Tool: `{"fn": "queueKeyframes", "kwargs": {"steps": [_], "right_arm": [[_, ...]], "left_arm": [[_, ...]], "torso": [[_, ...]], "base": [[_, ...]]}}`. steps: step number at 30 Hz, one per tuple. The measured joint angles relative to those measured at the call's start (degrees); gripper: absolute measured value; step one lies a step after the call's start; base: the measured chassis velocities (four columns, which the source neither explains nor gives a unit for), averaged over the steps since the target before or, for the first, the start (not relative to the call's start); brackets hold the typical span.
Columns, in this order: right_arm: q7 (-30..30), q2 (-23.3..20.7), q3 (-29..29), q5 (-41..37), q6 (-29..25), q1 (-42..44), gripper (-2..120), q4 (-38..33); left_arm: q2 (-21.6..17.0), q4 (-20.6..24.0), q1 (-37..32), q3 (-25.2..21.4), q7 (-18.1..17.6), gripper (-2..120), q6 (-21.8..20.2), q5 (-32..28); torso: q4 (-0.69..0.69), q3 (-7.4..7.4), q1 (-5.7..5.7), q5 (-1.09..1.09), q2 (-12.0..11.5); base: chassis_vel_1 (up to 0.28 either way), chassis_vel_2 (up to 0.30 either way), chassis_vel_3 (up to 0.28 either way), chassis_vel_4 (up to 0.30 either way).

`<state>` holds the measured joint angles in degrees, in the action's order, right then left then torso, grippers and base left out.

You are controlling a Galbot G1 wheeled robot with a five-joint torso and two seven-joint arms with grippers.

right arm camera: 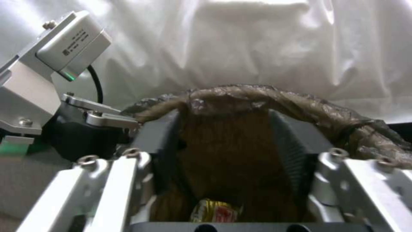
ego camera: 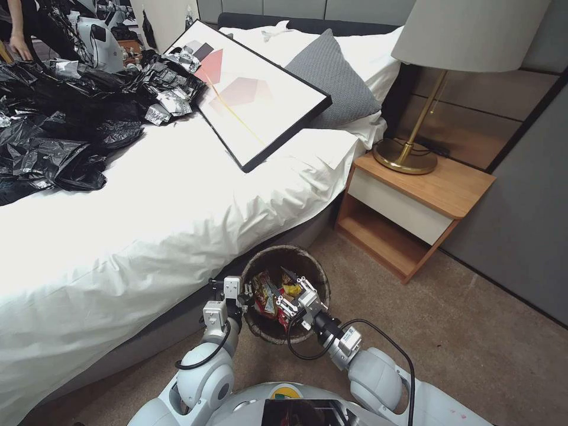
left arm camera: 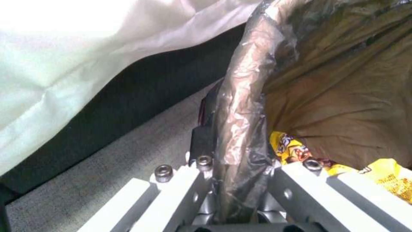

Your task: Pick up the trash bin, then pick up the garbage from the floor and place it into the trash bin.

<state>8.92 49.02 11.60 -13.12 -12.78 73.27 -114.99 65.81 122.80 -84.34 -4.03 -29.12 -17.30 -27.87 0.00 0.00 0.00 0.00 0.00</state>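
The bin sits on carpet between bed and nightstand. The left gripper clamps its rim. The right gripper gapes empty above wrappers

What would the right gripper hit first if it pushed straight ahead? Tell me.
Probably the bag liner in the trash bin. The right gripper, open, points about level across the bin; the bag liner lies just beyond, though depth is unclear.
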Motion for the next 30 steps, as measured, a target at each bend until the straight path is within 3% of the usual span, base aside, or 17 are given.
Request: {"fn": "queueKeyframes", "kwargs": {"steps": [1,2,4,6,11,12,19,23,24,27,28,30], "right_arm": [[0.00,0.00,0.00,0.00,0.00,0.00,50,0.00],[0.15,0.19,-0.03,0.07,0.06,0.14,59,0.03],[0.21,0.28,-0.04,0.12,0.08,0.18,64,0.03],[0.50,0.55,-0.05,0.15,0.22,0.24,78,0.03],[0.65,0.67,-0.06,0.16,0.28,0.22,86,-0.02],[0.76,0.71,-0.14,0.15,0.30,0.19,98,-0.10],[1.76,1.06,-2.85,-0.60,0.31,0.44,100,-2.91],[8.07,1.19,-11.66,-5.24,3.94,0.49,100,-10.73],[8.07,1.19,-11.66,-5.24,3.94,0.49,100,-10.73],[12.49,1.86,-21.47,-6.07,7.22,3.29,100,-14.15],[12.49,1.86,-21.47,-6.07,7.22,3.29,100,-14.15],[14.40,2.85,-27.40,-6.40,8.85,5.81,100,-15.24]], "left_arm": [[0.00,0.00,0.00,0.00,0.00,2,0.00,0.00],[-0.02,-0.03,-0.01,0.00,0.00,2,0.02,0.00],[-0.02,-0.03,-0.01,0.00,0.01,2,0.03,0.00],[-0.02,-0.04,-0.03,0.00,0.01,2,0.05,0.00],[-0.01,-0.09,-0.03,0.00,0.02,2,0.07,0.00],[0.04,-0.17,-0.01,0.00,0.03,2,0.09,0.00],[0.28,-0.48,0.04,0.04,0.07,2,0.14,0.04],[0.47,-0.59,-0.46,-0.13,0.29,2,0.64,0.58],[0.47,-0.59,-0.46,-0.13,0.29,2,0.64,0.58],[0.61,-0.59,-0.83,-0.41,0.50,2,1.08,1.73],[0.61,-0.59,-0.83,-0.41,0.50,2,1.08,1.73],[0.51,-0.59,-0.91,-0.58,0.49,2,1.16,1.91]], "torso": [[0.00,0.00,0.00,0.00,0.00],[0.00,0.00,0.00,0.00,0.00],[0.00,0.00,0.00,0.00,0.00],[0.00,0.00,0.00,0.00,0.00],[0.00,0.00,0.00,0.00,0.00],[0.00,0.00,0.00,0.00,0.00],[0.00,0.00,0.00,0.00,0.00],[0.00,0.00,0.00,0.00,0.00],[0.00,0.00,0.00,0.00,0.00],[-0.01,0.00,0.00,0.01,0.00],[-0.01,0.00,0.00,0.01,0.00],[-0.01,0.00,0.00,0.00,0.00]], "base": [[0.000,0.000,0.000,0.000],[0.000,0.000,0.000,0.000],[0.000,0.000,0.000,0.000],[0.000,0.000,0.000,0.000],[0.000,0.000,0.000,0.000],[0.000,0.000,0.000,0.000],[0.000,0.000,0.000,0.000],[0.000,0.000,0.000,0.000],[0.000,0.000,0.000,0.000],[0.000,0.000,0.000,0.000],[0.000,0.000,0.000,0.000],[0.000,0.000,0.000,0.000]]}}
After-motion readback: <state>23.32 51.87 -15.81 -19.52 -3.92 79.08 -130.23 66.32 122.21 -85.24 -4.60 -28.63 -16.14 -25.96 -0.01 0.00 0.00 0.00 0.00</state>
